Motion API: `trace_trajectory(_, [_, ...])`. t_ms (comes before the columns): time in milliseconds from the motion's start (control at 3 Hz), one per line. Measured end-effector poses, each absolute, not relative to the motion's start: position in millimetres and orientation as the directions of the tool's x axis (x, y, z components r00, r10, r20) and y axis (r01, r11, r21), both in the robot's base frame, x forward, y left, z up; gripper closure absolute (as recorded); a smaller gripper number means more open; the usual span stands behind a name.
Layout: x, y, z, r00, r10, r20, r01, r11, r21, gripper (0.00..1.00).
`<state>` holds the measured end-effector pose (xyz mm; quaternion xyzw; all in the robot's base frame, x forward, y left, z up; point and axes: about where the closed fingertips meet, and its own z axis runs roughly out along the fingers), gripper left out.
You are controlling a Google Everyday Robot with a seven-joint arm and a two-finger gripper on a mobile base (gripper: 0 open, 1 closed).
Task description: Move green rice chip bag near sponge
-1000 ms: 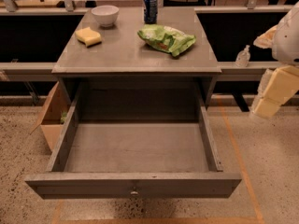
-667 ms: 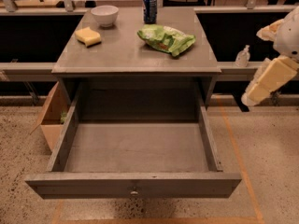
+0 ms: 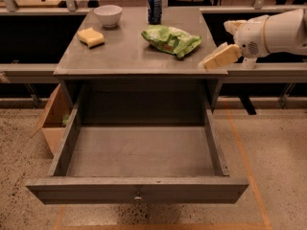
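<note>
At table (image 3: 124, 56) edge, pincer (image 3: 215, 44) near green rice chip bag (image 3: 171, 39), print (image 3: 166, 45) illegible

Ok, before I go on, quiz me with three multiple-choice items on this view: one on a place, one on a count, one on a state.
1. Where is the gripper?
A. by the right edge of the table, right of the green rice chip bag
B. by its left edge
C. down by the floor

2. How many things lie on the table?
A. two
B. four
C. six

3. How is the drawer?
A. shut
B. taken out, on the floor
C. pulled open

Answers:
1 A: the gripper hangs at the right front corner, apart from the bag.
2 B: the white bowl, the sponge, the dark blue can and the bag.
3 C: its inside shows below the table.
</note>
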<state>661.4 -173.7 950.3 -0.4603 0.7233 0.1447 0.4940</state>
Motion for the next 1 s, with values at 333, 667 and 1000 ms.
trace_trajectory(333, [729,-158,949,-0.088,-0.449,-0.889,-0.744,0.623,-0.241,0.0])
trace_trajectory(667, [744,-160,952,-0.127,-0.399,-0.908,-0.707,0.679,-0.199,0.0])
trace_trajectory(1000, [742,-159,951,-0.128,-0.4,-0.907,-0.711,0.675,-0.198,0.0])
